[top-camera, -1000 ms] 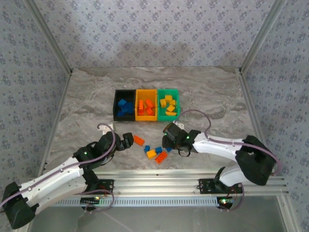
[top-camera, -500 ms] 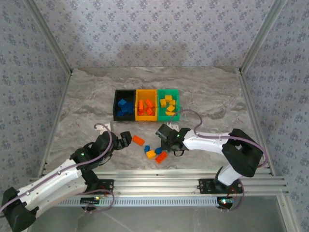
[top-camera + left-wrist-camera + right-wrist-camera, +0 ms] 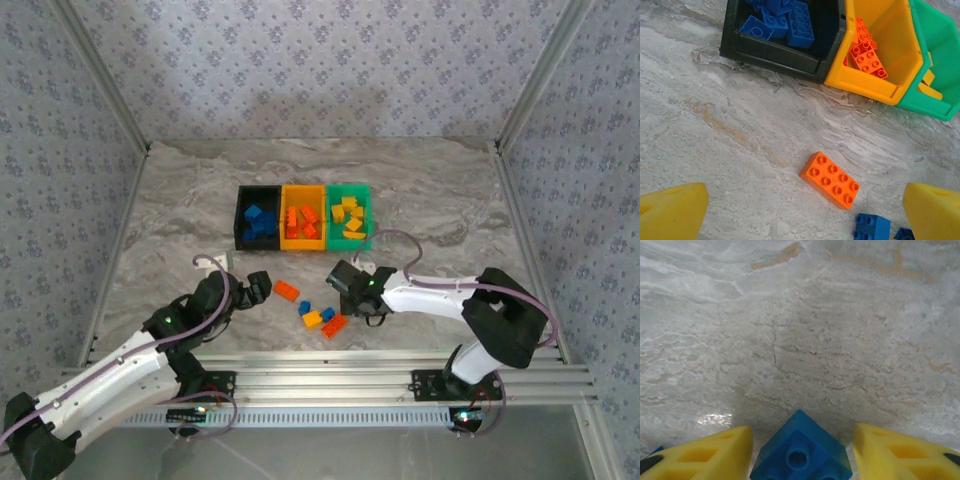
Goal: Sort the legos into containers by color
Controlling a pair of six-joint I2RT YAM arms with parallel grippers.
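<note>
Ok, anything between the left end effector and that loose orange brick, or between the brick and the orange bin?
Nothing visible. The open left end effector points at the orange brick, which lies alone on bare table. The stretch up to the orange bin is bare too; a blue brick lies nearer, off that path.

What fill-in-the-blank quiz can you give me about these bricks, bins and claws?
1. The bricks in the black bin are all ___.
2. The yellow bricks lie in the ___ bin.
3. The right claw is closing on a small brick coloured ___.
4. Under the open left claw, the long brick on the table is ___.
Missing words: blue; green; blue; orange.
</note>
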